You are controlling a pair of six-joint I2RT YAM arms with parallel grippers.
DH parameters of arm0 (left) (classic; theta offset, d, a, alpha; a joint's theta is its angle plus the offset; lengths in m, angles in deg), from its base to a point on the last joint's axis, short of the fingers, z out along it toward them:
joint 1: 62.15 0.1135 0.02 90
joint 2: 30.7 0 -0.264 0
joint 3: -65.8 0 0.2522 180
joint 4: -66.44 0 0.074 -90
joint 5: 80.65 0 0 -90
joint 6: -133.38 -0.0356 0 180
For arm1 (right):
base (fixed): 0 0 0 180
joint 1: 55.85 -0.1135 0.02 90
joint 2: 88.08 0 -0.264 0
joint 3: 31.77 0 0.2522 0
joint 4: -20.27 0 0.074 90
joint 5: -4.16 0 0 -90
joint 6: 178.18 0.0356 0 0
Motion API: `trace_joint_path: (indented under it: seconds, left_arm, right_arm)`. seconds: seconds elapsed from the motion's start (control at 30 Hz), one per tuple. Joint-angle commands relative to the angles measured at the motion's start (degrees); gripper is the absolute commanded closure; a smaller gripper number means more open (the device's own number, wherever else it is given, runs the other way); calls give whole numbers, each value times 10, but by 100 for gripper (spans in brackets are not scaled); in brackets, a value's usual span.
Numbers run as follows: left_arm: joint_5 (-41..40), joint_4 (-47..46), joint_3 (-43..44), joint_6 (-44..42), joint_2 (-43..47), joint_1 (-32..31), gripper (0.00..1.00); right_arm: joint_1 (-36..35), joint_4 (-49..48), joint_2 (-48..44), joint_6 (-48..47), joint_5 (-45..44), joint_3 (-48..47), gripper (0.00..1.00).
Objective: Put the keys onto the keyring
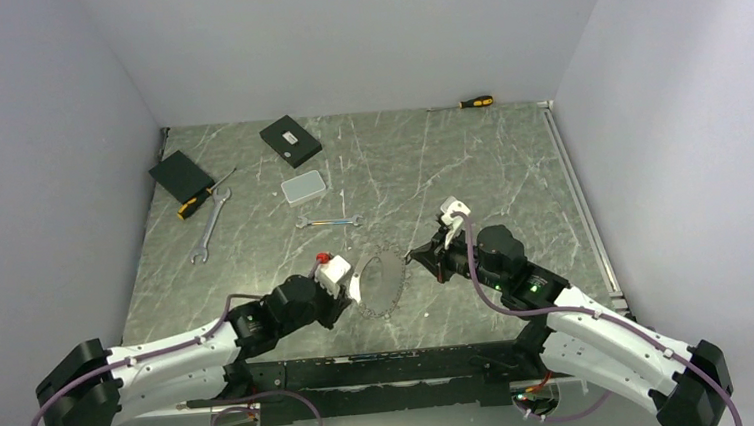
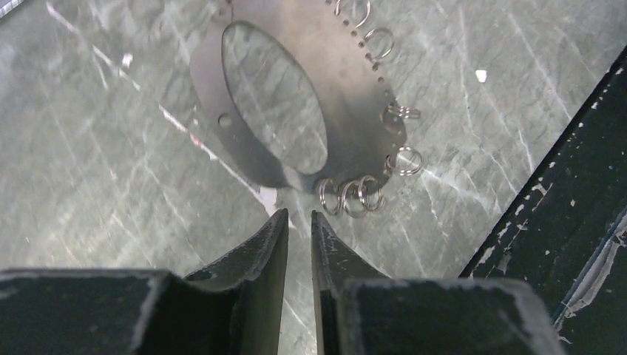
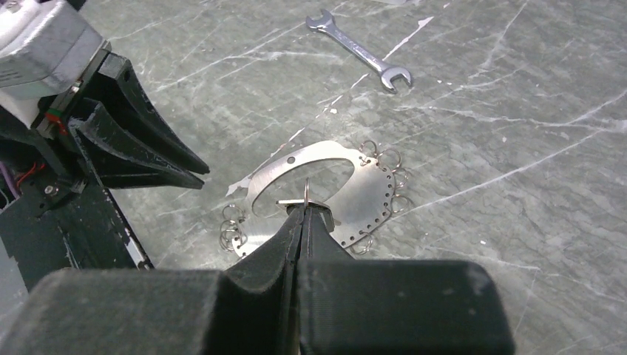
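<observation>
**benchrat:** How far along is this, you reckon?

**loopy_k:** Early, I'd say. The keyring (image 1: 383, 285) lies flat on the surface (image 1: 470, 166) between the two arms. It's really an oval metal plate with a big cut-out and a row of holes round the edge. A bunch of little rings (image 2: 353, 196) hang off those holes, but I can't spot a key on any of them. So my guess is the actual threading is all left to do.

**benchrat:** What are the tools up to?

**loopy_k:** The right tool (image 3: 304, 209) is pinched fully together on a single ring (image 3: 306, 191), just beside the plate's right edge. The left tool (image 2: 299, 214) has its fingers only a sliver apart with nothing between them. Its tips sit just beside the near end of the plate, not touching it as far as I can see.

**benchrat:** And the keys?

**loopy_k:** That's the thing, I can't pick one out in any view. There's a small flat bit under the pinched ring, but it's too tiny to call. I also can't tell if that ring is free or hooked to the plate. From overhead the tools crowd the plate, and the left wrist view cuts off its far end. Further back there are just wrenches, screwdrivers and a few boxes.
</observation>
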Motion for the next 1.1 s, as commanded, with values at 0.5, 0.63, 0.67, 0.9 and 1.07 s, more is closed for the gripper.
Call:
trace_joint_path:
  seconds: [0.5, 0.63, 0.67, 0.9, 1.07]
  left_arm:
    - [-173, -51, 15, 331, -150, -102, 68]
    - [-214, -49, 26, 343, -186, -123, 69]
    - [-224, -52, 25, 347, -188, -125, 69]
    - [-267, -50, 12, 345, -178, -132, 74]
    - [-271, -68, 3, 337, -178, -133, 77]
  right_arm:
    - [-4, -23, -11, 2, 6, 3, 100]
    - [-4, -22, -14, 3, 7, 3, 100]
    - [-4, -22, -13, 3, 8, 3, 100]
    - [-4, -22, -13, 1, 10, 2, 100]
    - [-4, -22, -11, 2, 12, 1, 100]
